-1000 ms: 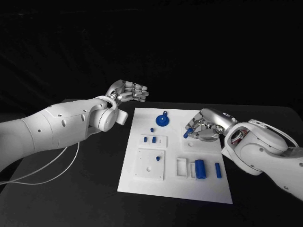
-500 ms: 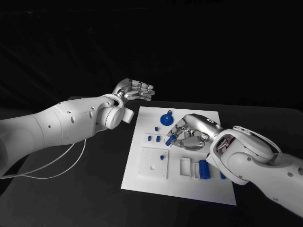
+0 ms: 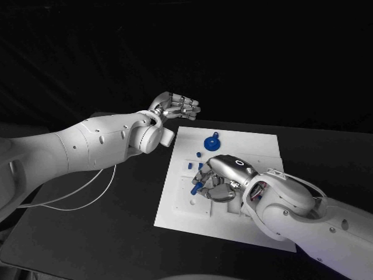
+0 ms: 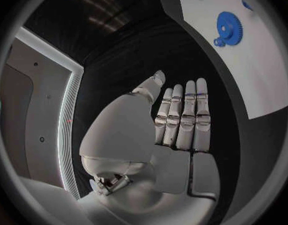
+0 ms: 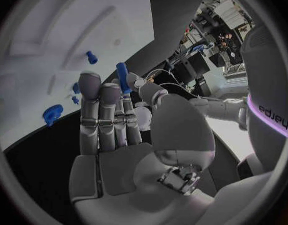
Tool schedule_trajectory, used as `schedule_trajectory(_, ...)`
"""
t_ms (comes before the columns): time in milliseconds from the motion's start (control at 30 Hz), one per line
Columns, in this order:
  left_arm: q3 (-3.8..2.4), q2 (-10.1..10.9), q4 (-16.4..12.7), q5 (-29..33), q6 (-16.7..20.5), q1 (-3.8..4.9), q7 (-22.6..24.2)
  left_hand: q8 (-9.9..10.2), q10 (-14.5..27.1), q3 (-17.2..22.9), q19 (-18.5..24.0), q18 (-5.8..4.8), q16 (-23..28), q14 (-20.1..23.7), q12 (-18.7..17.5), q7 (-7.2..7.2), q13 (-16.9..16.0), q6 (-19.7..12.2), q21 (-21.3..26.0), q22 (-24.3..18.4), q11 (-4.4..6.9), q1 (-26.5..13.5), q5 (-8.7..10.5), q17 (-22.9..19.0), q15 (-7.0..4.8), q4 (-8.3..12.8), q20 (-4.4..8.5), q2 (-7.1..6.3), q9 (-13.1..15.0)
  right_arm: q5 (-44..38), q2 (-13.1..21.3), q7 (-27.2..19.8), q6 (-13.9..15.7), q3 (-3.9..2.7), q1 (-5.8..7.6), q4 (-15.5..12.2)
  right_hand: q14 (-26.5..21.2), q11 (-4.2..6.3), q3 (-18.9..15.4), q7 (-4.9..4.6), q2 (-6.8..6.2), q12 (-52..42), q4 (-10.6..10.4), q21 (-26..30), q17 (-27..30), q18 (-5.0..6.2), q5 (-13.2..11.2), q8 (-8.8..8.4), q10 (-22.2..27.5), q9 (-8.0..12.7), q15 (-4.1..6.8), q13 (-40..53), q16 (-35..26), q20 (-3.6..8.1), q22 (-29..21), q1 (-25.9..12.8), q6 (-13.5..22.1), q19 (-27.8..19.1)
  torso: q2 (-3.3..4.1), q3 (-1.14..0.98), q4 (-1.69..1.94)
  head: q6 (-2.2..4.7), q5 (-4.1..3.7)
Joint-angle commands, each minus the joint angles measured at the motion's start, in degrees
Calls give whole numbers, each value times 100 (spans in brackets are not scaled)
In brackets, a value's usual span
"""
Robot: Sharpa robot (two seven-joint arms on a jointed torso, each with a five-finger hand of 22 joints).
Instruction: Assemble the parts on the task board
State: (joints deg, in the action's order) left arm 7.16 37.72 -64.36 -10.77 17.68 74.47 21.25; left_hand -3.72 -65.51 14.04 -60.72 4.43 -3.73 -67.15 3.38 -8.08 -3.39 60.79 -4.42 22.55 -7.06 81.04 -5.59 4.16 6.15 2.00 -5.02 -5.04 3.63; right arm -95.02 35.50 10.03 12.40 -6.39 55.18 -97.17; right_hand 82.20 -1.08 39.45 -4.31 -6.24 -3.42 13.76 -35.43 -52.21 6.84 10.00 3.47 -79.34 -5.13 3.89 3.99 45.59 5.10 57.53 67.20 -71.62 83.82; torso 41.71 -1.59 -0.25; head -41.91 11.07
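The white task board lies mid-table. My right hand hovers well above the board's middle and pinches a blue peg between thumb and fingers; the right wrist view shows the peg sticking out past the fingertips of that hand over the board. A blue gear sits at the board's far end, also seen as the gear from the left wrist. Small blue pegs stand near the right hand. My left hand is raised beyond the board's far left corner, fingers straight and holding nothing.
A white cable loops over the black table under my left arm. My right forearm covers the board's near right part. Bare board shows at its near left corner.
My right hand has carried the blue peg from the board's right side leftward to its middle. The camera view has shifted; the left hand stays raised.
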Motion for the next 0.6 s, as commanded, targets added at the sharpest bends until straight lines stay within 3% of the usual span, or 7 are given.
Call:
schedule_trajectory(33,-3,-19,-7,40,-83,1,56,15,-9,2,24,13,22,7,-7,18,3,-14,18,-10,9,3,10,0,18,-13,-26,35,-2,-493,-74,-100,-30,65,-6,70,7,41,-25,0,117,-27,4,-23,-8,89,21,23,-76,-8,21,10,-18,32,16,33,-38,254,3,-3,-3,-20,25)
schedule_trajectory(367,-3,-33,-23,19,-106,-1,53,15,-9,2,24,13,22,7,-7,18,3,-14,18,-10,9,3,10,0,18,-13,-26,35,-2,-664,-240,-78,-20,240,-13,204,-2,40,-18,-1,115,-26,9,-11,-9,89,16,22,-74,-7,20,9,-22,30,18,29,-37,245,1,0,-2,-38,80)
schedule_trajectory(600,-2,-35,-33,14,-120,-4,47,15,-9,2,24,13,22,7,-7,18,3,-14,18,-10,9,3,10,0,18,-13,-26,35,-2,-768,-270,-40,-76,295,-17,228,-5,40,-16,-2,117,-27,19,-10,-10,88,21,22,-74,-5,19,7,-25,29,35,25,-37,243,-2,1,-8,-36,97)
